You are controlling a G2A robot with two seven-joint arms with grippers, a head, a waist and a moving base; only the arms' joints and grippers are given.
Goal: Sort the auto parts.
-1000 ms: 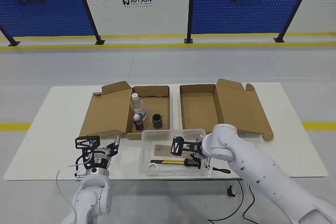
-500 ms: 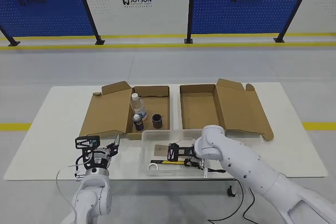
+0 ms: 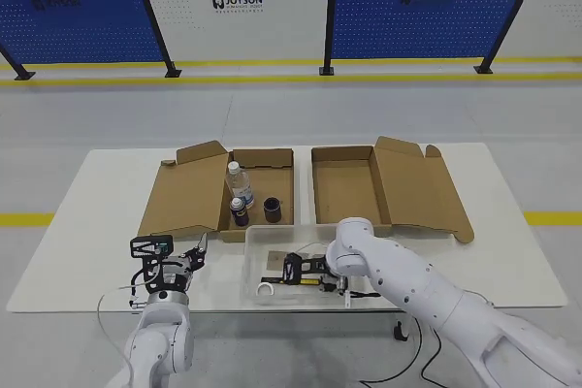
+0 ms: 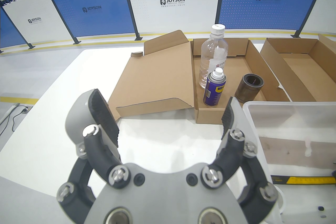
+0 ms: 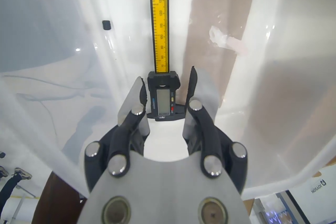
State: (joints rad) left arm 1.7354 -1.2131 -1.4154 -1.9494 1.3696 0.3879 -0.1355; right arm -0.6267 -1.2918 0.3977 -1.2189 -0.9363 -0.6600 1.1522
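- right gripper [image 5: 167, 78]: jaws spread astride the display head of the yellow-and-black digital caliper [image 5: 158, 12], inside the clear plastic bin [image 3: 252, 254].
- left gripper [image 4: 163, 104]: jaws spread, beside the bin.

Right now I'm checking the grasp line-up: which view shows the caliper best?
The right wrist view: the caliper shows close up, its display head inside the open right gripper. The top view shows a thin yellow-black strip beside the arm; the left wrist view catches part of its beam.
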